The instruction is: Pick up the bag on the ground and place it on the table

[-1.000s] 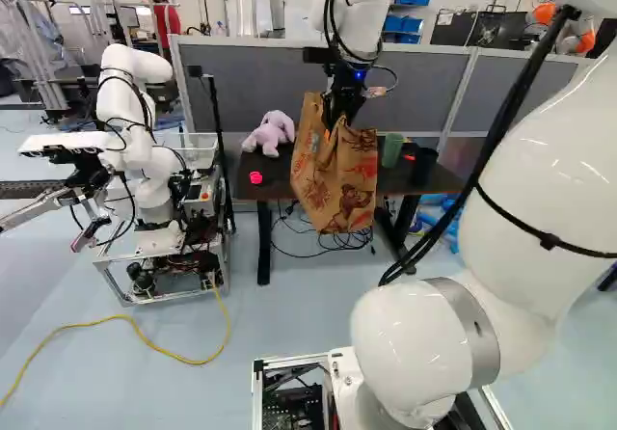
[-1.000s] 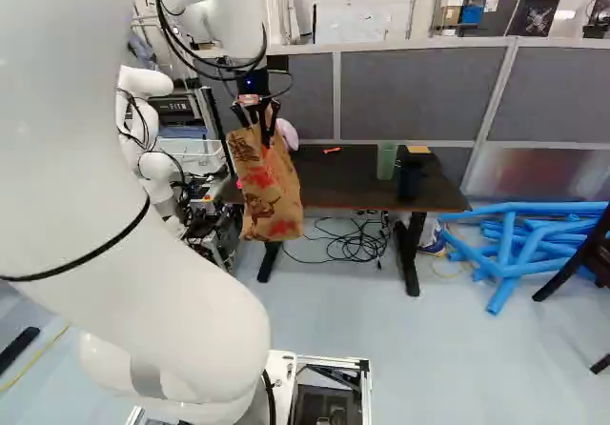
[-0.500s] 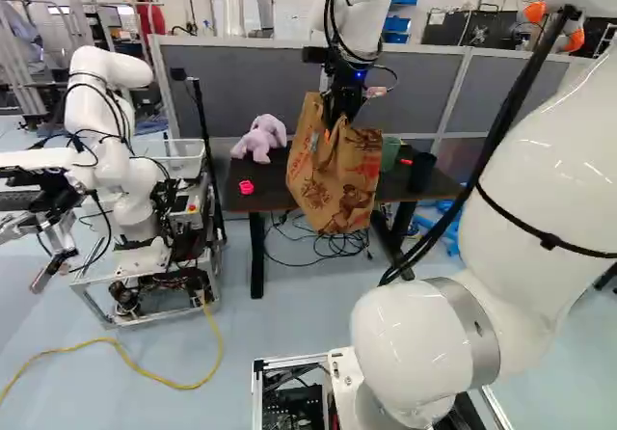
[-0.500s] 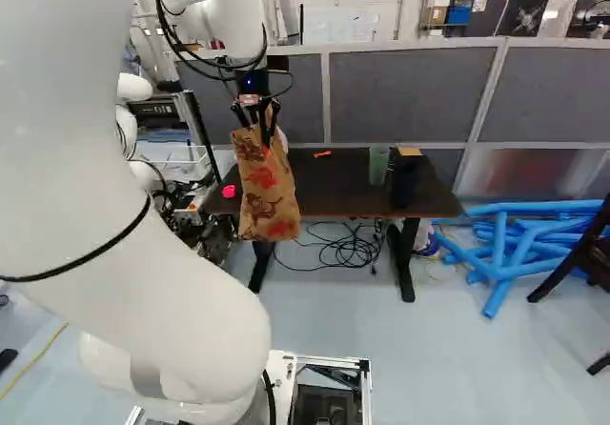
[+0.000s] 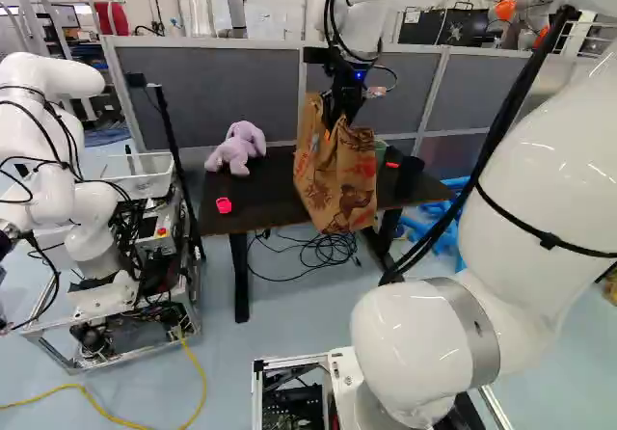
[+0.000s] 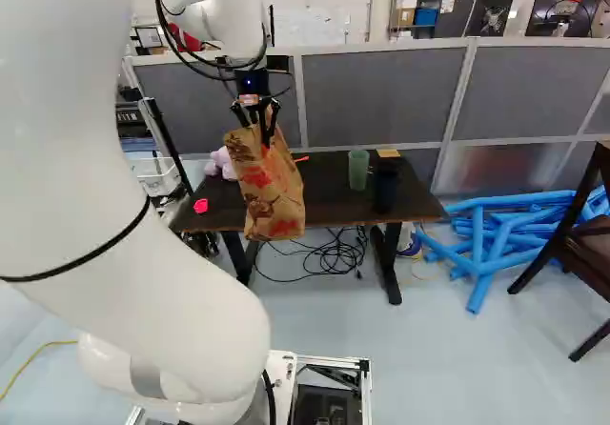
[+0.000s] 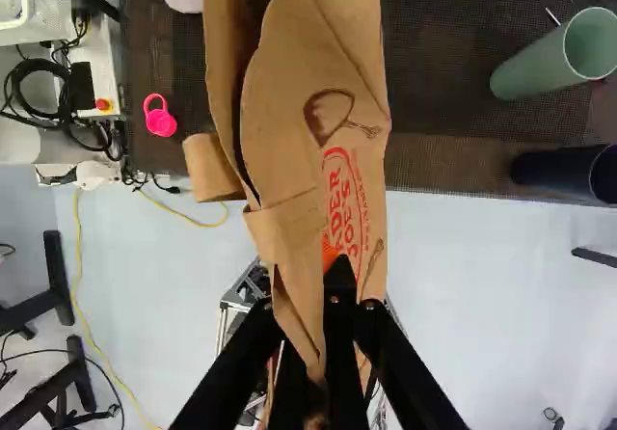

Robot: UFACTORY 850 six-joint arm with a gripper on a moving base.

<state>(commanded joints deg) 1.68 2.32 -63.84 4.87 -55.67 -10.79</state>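
Pinches paper bag [image 6: 274,196] near rim in gripper [image 6: 261,130], w/ jaws nearly closed. Dangles it approx. upright above floor [image 6: 438,358], in front of table [image 6: 324,187], btwn plush toy [image 5: 236,147] (L) & green cup [image 6: 357,171] (R) in both base views.

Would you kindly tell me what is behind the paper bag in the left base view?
Parts of the table, grey partition and green cup show; whatever the paper bag covers cannot be seen.
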